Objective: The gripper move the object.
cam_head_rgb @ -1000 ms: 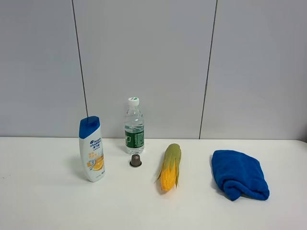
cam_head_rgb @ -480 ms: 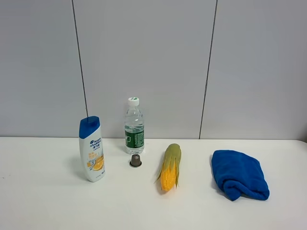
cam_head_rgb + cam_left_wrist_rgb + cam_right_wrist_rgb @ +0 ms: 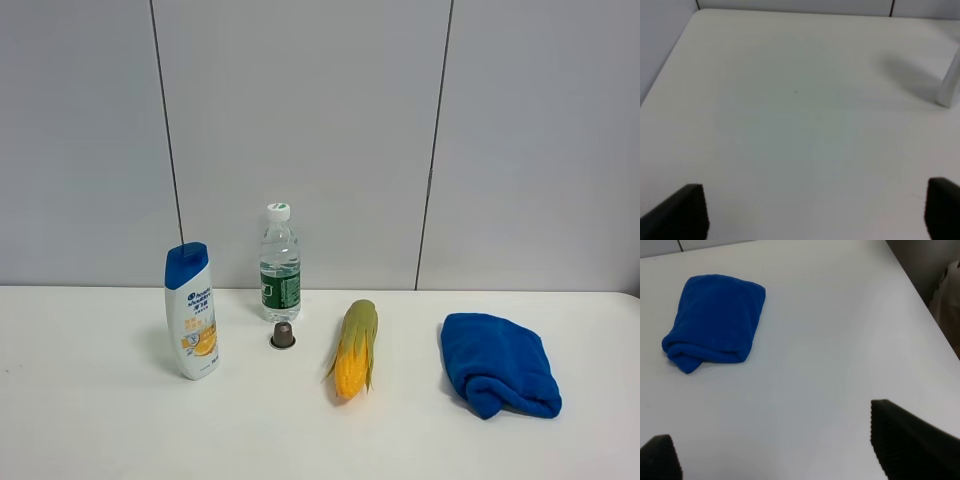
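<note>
Evidently the water bottle (image 3: 280, 268) is standing upright just behind the small brown capsule (image 3: 283, 335), its long axis vertical. Both the left gripper (image 3: 812, 212) and right gripper (image 3: 775, 450) are gaping wide, empty; the left seems nearer, viewing the shampoo bottle (image 3: 951, 82).

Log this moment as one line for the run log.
water bottle upright, untouched | left tool open, empty | right tool open, empty | blue towel apart
</note>
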Controlling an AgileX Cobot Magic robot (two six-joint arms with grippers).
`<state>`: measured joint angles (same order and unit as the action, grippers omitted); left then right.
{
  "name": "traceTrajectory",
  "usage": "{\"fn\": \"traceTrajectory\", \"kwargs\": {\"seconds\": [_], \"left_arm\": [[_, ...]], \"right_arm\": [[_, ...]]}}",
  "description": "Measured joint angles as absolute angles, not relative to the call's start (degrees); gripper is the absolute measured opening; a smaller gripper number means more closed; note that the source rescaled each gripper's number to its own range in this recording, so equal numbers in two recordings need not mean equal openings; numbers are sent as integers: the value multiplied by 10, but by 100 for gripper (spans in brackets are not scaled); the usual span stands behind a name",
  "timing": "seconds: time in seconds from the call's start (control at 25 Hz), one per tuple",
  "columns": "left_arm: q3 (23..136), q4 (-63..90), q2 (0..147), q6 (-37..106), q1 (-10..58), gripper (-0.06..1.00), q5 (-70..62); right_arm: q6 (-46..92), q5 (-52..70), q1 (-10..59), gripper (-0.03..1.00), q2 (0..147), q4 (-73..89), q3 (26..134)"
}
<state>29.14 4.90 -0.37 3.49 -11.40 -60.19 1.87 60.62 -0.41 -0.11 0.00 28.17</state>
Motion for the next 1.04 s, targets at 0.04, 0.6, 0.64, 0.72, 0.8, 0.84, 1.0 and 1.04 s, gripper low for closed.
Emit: {"fn": "traceTrajectory", "kwargs": {"seconds": [0.04,0.6,0.64,0.72,0.8,0.84,1.0,1.04], "left_arm": [[291,49,-4,35,-114,100,-602],[291,49,-4,35,-114,100,-602],[291,49,-4,35,-114,100,-602],[291,49,-4,35,-114,100,-602],[291,49,-4,35,-114,100,-602],[291,49,-4,35,-114,100,-602],[291,49,-4,35,-114,100,-602],[291,49,-4,35,-114,100,-602]], "right_arm": [[19,606,-4,51,-1,0,282],[19,606,-4,51,-1,0,282],[19,606,-4,51,-1,0,282],[19,606,-4,51,-1,0,282],[19,606,-4,51,-1,0,282],[19,606,-4,51,-1,0,282],[19,606,-4,51,-1,0,282],[19,606,-4,51,-1,0,282]]}}
